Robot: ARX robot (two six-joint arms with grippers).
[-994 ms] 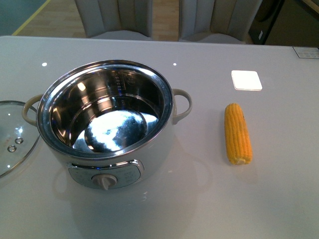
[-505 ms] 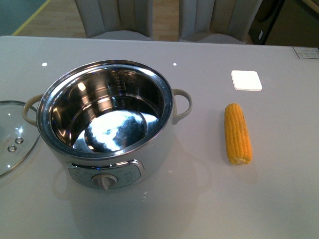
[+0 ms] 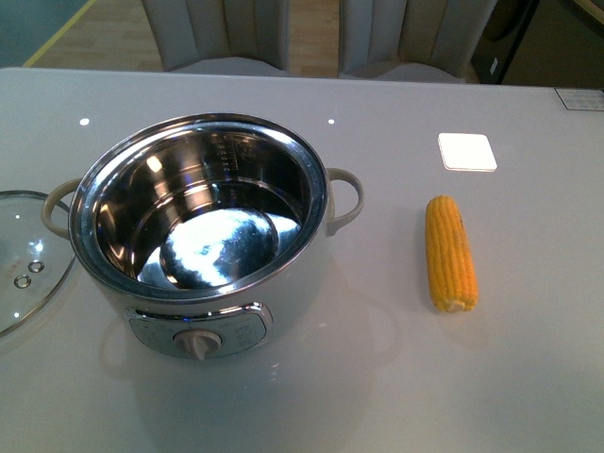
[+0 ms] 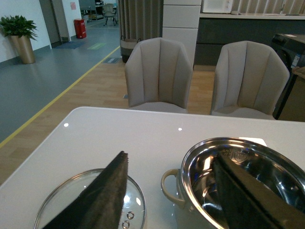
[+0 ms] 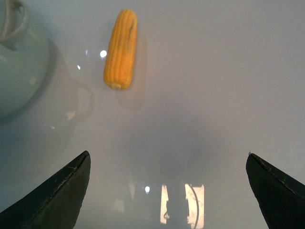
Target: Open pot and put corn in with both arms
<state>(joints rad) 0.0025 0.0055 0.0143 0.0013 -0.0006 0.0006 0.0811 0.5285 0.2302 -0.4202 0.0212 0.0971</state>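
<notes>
On the grey counter (image 3: 396,396) the pot (image 3: 302,283) stands open, its shiny steel bowl showing. The glass lid (image 3: 24,264) lies flat just beside it on the left. To the right of the pot, apart from it, the corn (image 3: 450,253) lies on the counter, with a white pad (image 3: 466,152) behind it. The left hand (image 4: 169,160) is spread wide in front of the lid and the pot, gripping nothing. The right hand (image 5: 167,153) is spread wide over bare counter, near the corn but not touching it.
</notes>
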